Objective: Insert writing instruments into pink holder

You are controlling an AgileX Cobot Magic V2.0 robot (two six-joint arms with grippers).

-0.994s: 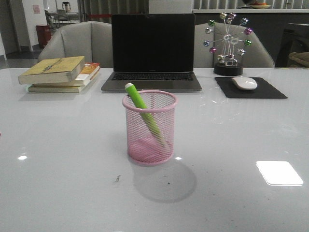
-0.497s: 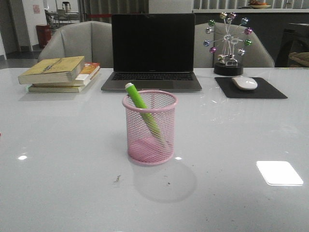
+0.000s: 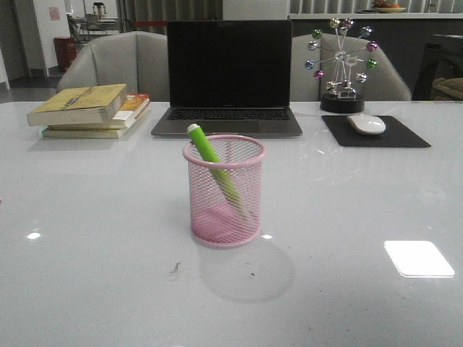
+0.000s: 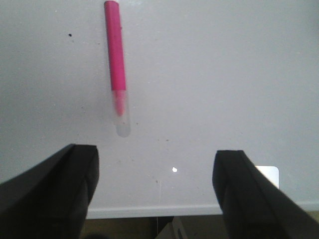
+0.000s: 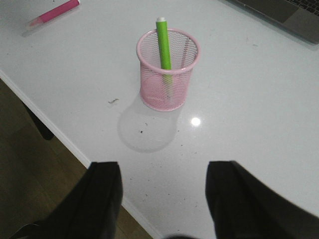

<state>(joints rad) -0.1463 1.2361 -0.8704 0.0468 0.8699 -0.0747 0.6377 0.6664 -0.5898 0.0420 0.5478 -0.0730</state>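
The pink mesh holder stands upright at the middle of the white table, and it also shows in the right wrist view as the same holder. A lime green pen leans inside it, white tip above the rim; the right wrist view shows that green pen too. The magenta pen lies flat on the table ahead of my open left gripper, apart from its fingers, and the right wrist view shows this magenta pen far from the holder. My right gripper hangs open and empty over the table's near edge. Neither gripper appears in the front view.
A laptop stands behind the holder. Stacked books lie at back left. A mouse on a black pad and a ball ornament are at back right. The table edge is close to both grippers.
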